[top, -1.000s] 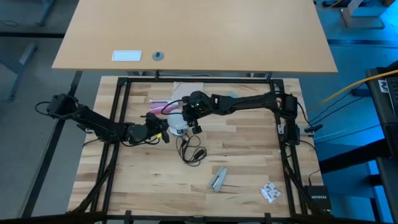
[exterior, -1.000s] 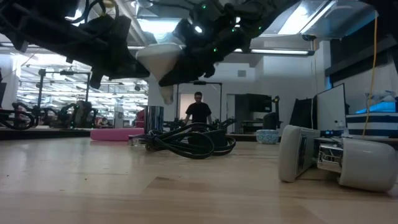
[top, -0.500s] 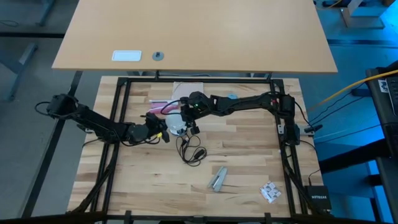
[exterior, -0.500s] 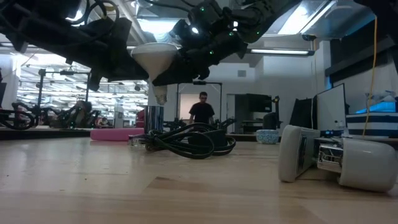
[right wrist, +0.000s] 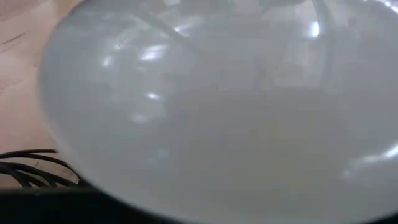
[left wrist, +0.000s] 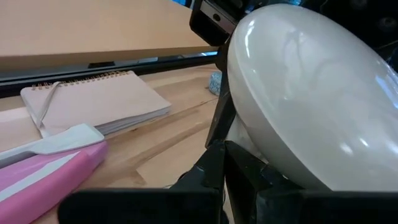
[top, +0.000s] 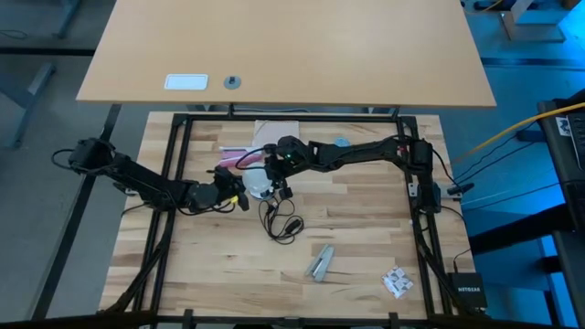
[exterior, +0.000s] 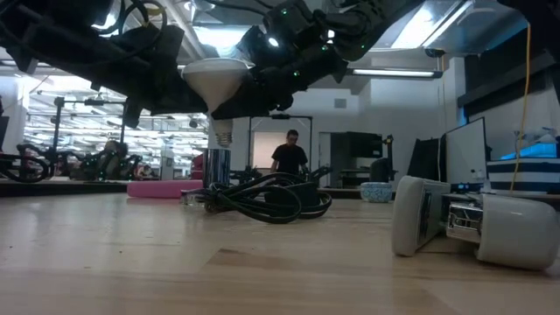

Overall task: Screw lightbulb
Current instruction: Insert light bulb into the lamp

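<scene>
The frosted-white lightbulb point(top: 259, 185) hangs upright in the air, globe up and screw base point(exterior: 224, 136) pointing down. It fills the right wrist view point(right wrist: 217, 112) and looms close in the left wrist view point(left wrist: 298, 106). My right gripper point(top: 276, 174) holds its globe. My left gripper point(top: 234, 192) is right beside the bulb, on its left. A coiled black cord point(top: 280, 222) lies on the table below. A silvery cylinder point(exterior: 217, 166) shows under the bulb's base; I cannot tell whether it is the socket. My right gripper holds the bulb by its wide globe point(exterior: 229, 77), coming from the table's right and slanting down. The bulb is lifted clear of the table, upright, with its neck and base hanging below. The globe itself hides the fingertips in the wrist view.
A spiral notebook point(top: 277, 130), a pink object point(top: 234, 151) and a blue-grey cap point(top: 340, 142) lie at the far side. A metal piece point(top: 320, 262) and a small white item point(top: 396, 282) lie near the front. A person point(exterior: 291, 157) stands in the room behind.
My right gripper has carried the bulb a little toward the table's left, toward my left gripper, and has kept it about upright, so its base still points down.
</scene>
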